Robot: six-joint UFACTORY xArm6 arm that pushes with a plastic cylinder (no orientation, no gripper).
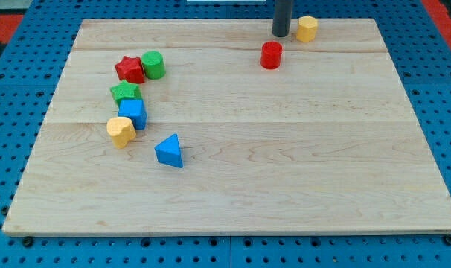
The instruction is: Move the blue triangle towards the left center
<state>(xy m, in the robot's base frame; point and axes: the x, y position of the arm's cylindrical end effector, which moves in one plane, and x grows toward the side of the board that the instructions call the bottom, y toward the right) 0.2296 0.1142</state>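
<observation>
Approach stage, by the look of it — my tip (280, 35), the end effector of this gripperless arm, stands near the view's top edge of the wooden worktop (285, 179), touching no block. As a bare rod it has no jaws to open or close, and it holds nothing. A yellow block (306, 28) sits just beside it toward the view's right; a red cylinder (271, 55) lies just below it. The blue triangle (170, 151) rests well apart from the tip, far down and toward the view's left, clear of the 5 blocks clustered farther left: a red star (129, 69), a green cylinder (152, 65), a green block (125, 93), a blue cube (133, 113) and a second yellow block (120, 131). The next move likely calls for rounding to the triangle's right flank, then pushing left — without scattering that cluster. No brand, label or writing is legible.
</observation>
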